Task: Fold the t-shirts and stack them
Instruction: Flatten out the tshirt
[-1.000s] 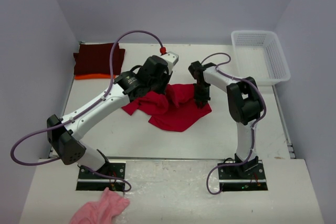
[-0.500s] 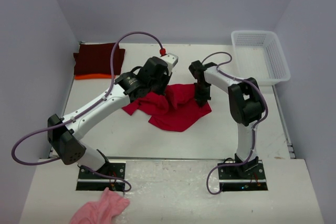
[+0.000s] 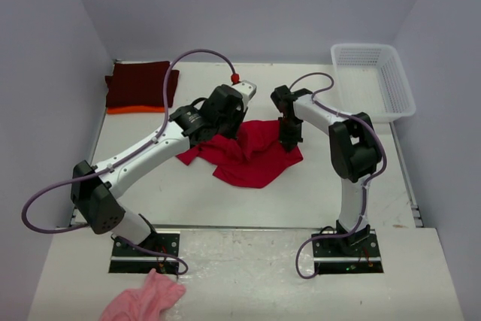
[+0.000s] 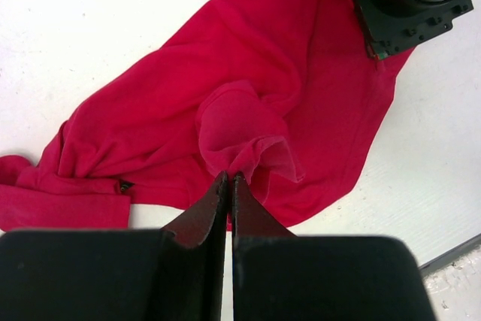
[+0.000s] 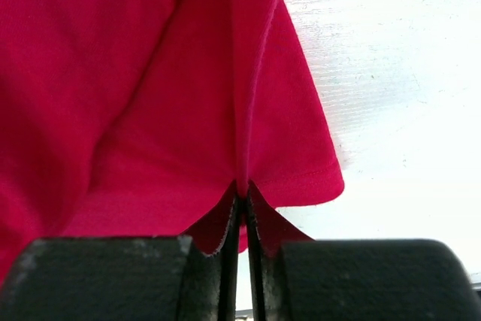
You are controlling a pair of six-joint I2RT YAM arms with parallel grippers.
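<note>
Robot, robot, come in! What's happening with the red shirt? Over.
Left fingers shut on a fold of the red t-shirt. Right fingers shut on its edge. Shirt crumpled, not yet folded. Folded pile back left, out of the way.

We see bare table (image 3: 248, 204) in front of the red t-shirt (image 3: 255, 159), and a hand could slide along there. There is more bare room to the right of the right arm (image 3: 349, 148), near the white basket (image 3: 409, 107) in the far right corner. The left arm (image 3: 150, 148) lies slanted across the left side and blocks that way. The left gripper (image 4: 228, 180) and right gripper (image 5: 242, 199) both pinch the red t-shirt, so the gap between them is tight. The maroon t-shirt (image 3: 139, 84) on the orange t-shirt (image 3: 120, 110) fills the far left corner. The walls (image 3: 45, 73) close in three sides.
</note>
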